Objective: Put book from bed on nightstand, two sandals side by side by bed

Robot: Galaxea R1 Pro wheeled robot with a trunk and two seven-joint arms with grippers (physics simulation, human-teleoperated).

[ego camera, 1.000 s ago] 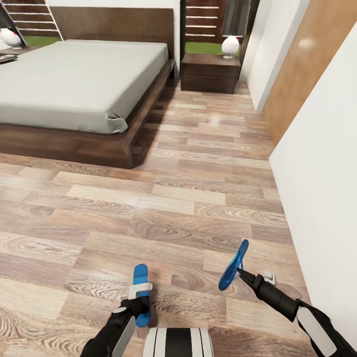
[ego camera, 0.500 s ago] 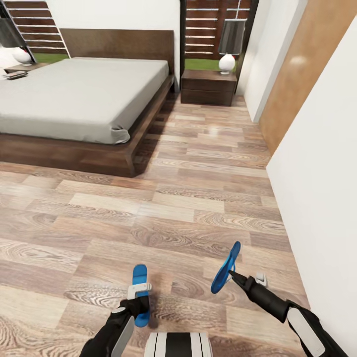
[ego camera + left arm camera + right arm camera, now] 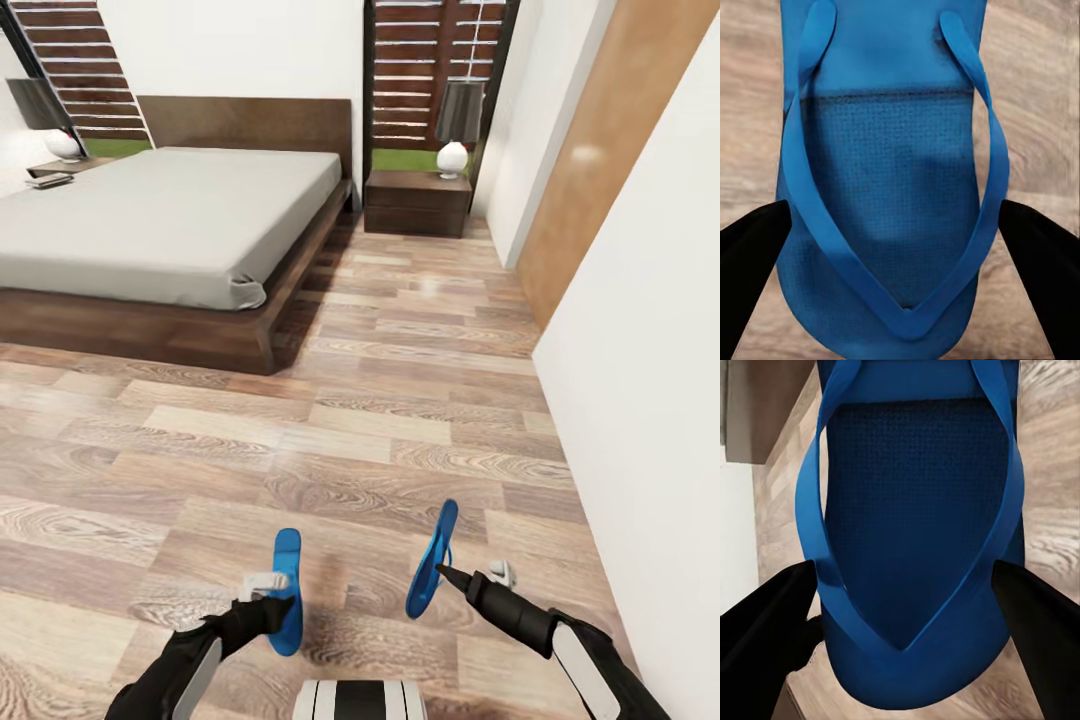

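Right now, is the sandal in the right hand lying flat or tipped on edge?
Tipped on edge. In the head view the sandal shows as a narrow blue sliver in the right hand, off the floor.

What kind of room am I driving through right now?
A bedroom, by the look of it: a low platform bed, a nightstand with a lamp beside it, and wood-plank floor.

floor [image 3: 380, 420]: wood planks, strong grain, slight sheen
bed frame [image 3: 150, 335]: dark brown wood, smooth, matt
mattress [image 3: 160, 215]: pale grey cloth, matt
nightstand [image 3: 415, 203]: dark wood, smooth
sandals [image 3: 892, 187]: blue rubbery foam, fine dotted footbed, smooth straps, matt
walls [image 3: 640, 330]: white, flat matt
lamp base [image 3: 452, 158]: white, glossy
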